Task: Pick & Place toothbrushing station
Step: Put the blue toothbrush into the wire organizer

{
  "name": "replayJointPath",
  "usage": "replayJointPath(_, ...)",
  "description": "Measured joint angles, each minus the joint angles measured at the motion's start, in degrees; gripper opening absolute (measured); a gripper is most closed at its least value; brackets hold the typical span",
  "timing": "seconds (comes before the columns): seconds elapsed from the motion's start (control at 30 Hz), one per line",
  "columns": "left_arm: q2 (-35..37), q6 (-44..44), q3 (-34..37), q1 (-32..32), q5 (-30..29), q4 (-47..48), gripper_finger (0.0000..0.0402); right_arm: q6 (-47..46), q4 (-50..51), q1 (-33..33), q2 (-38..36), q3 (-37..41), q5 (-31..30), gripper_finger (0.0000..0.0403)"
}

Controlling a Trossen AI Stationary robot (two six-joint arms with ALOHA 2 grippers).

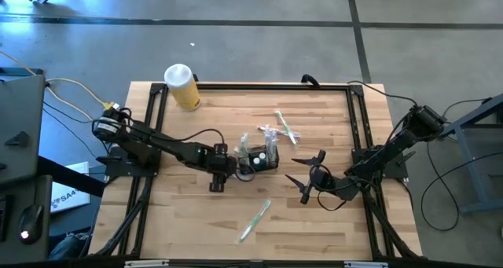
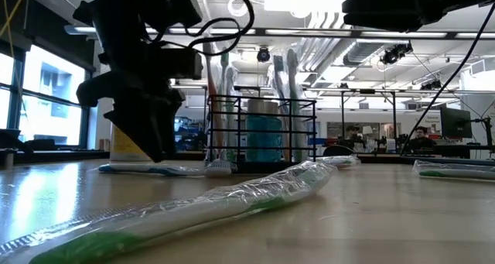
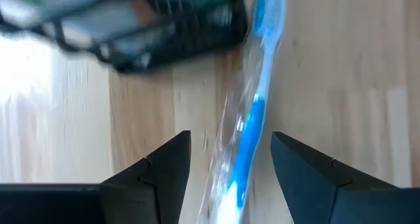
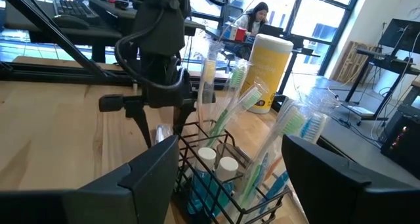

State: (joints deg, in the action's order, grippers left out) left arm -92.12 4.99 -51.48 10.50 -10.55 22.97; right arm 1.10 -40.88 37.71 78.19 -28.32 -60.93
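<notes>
Wooden tabletop [image 1: 189, 213] carries one black wire-mesh caddy [image 1: 260, 159] near centre, holding wrapped toothbrushes. One loose green wrapped toothbrush [image 1: 255, 220] lies near the front edge. Left gripper [image 3: 230, 175], jaws apart, straddles one blue wrapped toothbrush [image 3: 252, 119] beside the caddy; right gripper [image 1: 308, 178], jaws spread, is empty.

A: Where does each camera sit?

B: The high view hangs straight above the table [image 1: 204, 213], taking in both arms. The low view sits at table-top level, right behind a wrapped green toothbrush [image 2: 232, 198], facing the room.

A: And the wrists?

B: The left wrist looks down, close over a wrapped blue toothbrush [image 3: 252, 112]. The right wrist looks level across the table.

A: Anything shared?

B: The mesh caddy [image 1: 259, 159] mid-table shows in all four; the yellow cylinder [image 1: 182, 87], at 11 o'clock from above, shows in the right wrist view too.
</notes>
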Motion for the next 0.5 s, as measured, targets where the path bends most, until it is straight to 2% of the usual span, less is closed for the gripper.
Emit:
replayJointPath(0.23, -4.07, 0.36, -0.2, -0.15, 3.07, -0.87, 0.0203, 0.01, 0.08, 0.0, 0.0, -0.02, 0.0, 0.0262)
replayJointPath(0.33, -4.33, 1.38, -0.2, -1.04, 5.69, -0.64, 0.0203, 0.0, 0.07, 0.0, -0.02, -0.02, 0.08, 0.0262)
replayJointPath(0.5, -4.37, 2.4, -0.24, -1.51, 6.09, 0.17, 0.0196, 0.04, 0.07, 0.0, -0.02, -0.02, 0.07, 0.0262)
